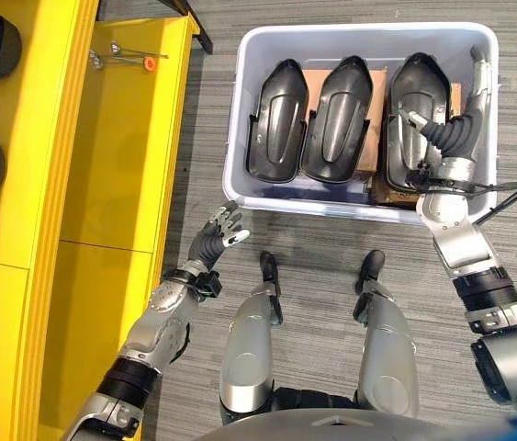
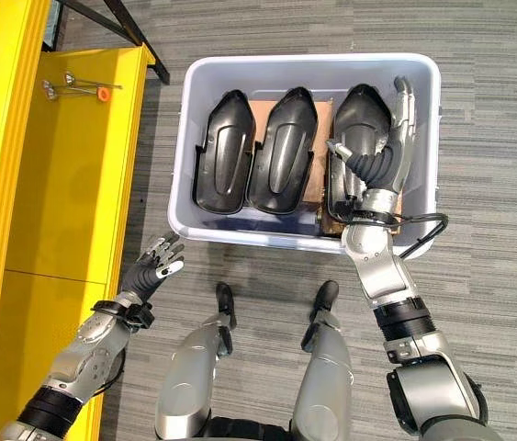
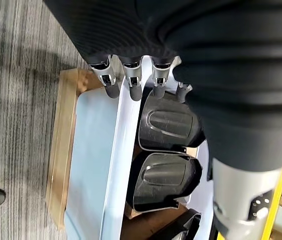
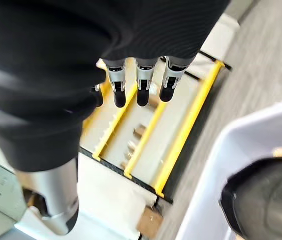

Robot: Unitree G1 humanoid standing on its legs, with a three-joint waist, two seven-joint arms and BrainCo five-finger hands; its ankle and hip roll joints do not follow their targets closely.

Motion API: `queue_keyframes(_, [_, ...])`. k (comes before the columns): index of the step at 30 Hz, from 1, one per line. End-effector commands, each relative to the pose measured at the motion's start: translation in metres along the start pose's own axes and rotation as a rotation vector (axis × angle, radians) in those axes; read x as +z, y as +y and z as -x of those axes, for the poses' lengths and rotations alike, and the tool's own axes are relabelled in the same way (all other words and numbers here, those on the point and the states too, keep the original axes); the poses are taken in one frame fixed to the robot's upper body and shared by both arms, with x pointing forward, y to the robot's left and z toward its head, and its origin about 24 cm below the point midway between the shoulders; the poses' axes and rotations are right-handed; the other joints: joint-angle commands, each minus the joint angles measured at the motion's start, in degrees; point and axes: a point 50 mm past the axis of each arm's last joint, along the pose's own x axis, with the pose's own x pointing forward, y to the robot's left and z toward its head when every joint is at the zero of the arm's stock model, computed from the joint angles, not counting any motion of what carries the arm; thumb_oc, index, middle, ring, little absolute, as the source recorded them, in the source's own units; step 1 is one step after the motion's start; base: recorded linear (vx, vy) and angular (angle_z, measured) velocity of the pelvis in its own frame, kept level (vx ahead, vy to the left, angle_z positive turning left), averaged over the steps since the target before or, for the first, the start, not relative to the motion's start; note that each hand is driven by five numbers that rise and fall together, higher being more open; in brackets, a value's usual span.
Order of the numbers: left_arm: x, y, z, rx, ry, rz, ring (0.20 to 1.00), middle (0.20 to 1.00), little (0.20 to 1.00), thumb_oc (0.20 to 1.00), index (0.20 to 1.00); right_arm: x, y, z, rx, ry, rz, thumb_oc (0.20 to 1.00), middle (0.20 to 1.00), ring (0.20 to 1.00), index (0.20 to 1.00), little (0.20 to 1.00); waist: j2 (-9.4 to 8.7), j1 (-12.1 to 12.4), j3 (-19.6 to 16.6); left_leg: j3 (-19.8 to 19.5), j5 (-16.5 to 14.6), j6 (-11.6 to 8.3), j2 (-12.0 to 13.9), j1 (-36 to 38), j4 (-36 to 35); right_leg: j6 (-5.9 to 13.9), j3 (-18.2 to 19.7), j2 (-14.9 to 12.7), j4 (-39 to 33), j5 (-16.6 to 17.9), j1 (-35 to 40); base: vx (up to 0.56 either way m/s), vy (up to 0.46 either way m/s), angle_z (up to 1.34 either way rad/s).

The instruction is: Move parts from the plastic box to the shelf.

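While your right hand [image 2: 377, 165] hangs with fingers straight over the rightmost black part [image 2: 359, 129] in the plastic box [image 2: 304, 241], your left hand [image 1: 214, 234] sits spread outside it.

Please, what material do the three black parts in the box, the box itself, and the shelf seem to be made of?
The black parts look like moulded plastic, semi-gloss: soft highlights lie on their curved ribs. The box appears to be pale, smooth plastic with a rounded rim. The yellow shelf looks like painted metal or coated board; its even, flat colour leaves this open.
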Motion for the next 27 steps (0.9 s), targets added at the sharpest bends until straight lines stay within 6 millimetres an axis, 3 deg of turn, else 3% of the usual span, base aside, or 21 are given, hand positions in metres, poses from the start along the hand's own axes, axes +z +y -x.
queue_keyframes(1, [0.004, -0.003, 0.011, -0.022, -0.057, 0.019, 1.0, 1.0, 1.0, 1.0, 1.0, 0.004, -0.015, -0.009, -0.08, -0.016, -0.026, 1.0, 1.0, 1.0, 1.0, 1.0, 0.15, -0.6, -2.1, 0.0, -1.8, 0.96, 0.0, -1.8, 2.6, 4.11, -0.3, -1.7, 5.3, -6.7, 2.3, 0.0, 0.0, 0.0])
queue_keyframes(4, [0.005, 0.002, 0.013, -0.015, -0.057, 0.017, 1.0, 1.0, 1.0, 1.0, 1.0, -0.023, -0.016, 0.001, -0.015, 0.148, -0.061, 1.0, 1.0, 1.0, 1.0, 1.0, -0.23, -0.8, -2.1, -0.1, -2.3, 0.85, 0.1, -2.3, 3.3, 4.24, -0.3, -1.7, 5.9, -7.2, 2.0, -0.01, -0.024, -0.02])
queue_keyframes(12, [0.009, 0.007, 0.011, -0.024, -0.045, -0.019, 1.0, 1.0, 1.0, 1.0, 1.0, -0.052, -0.022, -0.008, 0.037, 0.302, -0.129, 1.0, 1.0, 1.0, 1.0, 1.0, -0.44, 0.5, -2.1, -0.8, -1.9, 0.85, 0.2, -3.8, 3.4, 4.12, -1.1, -1.5, 6.6, -7.5, 1.0, -0.02, -0.064, -0.02])
queue_keyframes(23, [0.015, 0.004, 0.007, -0.054, -0.027, -0.054, 1.0, 1.0, 1.0, 1.0, 1.0, -0.052, -0.029, -0.044, 0.022, 0.339, -0.094, 1.0, 1.0, 1.0, 1.0, 1.0, 0.34, 2.1, -2.1, -1.9, -1.4, 0.49, 0.4, -5.5, 4.1, 3.33, -2.0, -1.5, 9.3, -8.6, -1.0, 0.01, -0.057, 0.03])
queue_keyframes(27, [0.013, 0.005, 0.006, -0.071, -0.013, -0.056, 1.0, 1.0, 1.0, 1.0, 1.0, -0.062, -0.033, -0.052, 0.016, 0.406, -0.058, 1.0, 1.0, 1.0, 1.0, 1.0, 0.85, 2.6, -2.1, -2.0, -1.3, 0.31, 0.4, -6.4, 4.4, 3.08, -2.1, -1.5, 10.1, -8.7, -2.2, 0.02, -0.028, 0.0])
